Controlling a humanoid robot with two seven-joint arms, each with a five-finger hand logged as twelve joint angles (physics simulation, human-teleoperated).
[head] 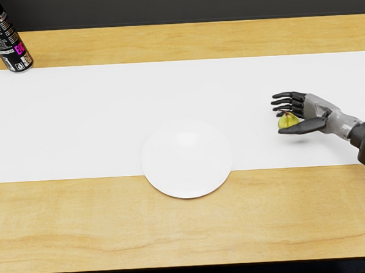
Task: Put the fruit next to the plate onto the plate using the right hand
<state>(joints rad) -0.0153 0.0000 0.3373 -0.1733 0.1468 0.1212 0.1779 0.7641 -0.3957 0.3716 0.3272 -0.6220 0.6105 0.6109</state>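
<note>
A white round plate [187,158] lies at the table's middle, on the front edge of a white runner. Well to its right, a small yellow-green fruit [286,121] sits inside my right hand [288,114], whose arm comes in from the right edge. The dark fingers are stretched out open above the fruit and the thumb lies below it, so much of the fruit is still visible. A faint shadow lies just below the hand on the runner. The left arm does not show.
A black spray can [4,37] with a pink label stands at the back left corner. The white runner [78,123] crosses the wooden table [175,228] from left to right.
</note>
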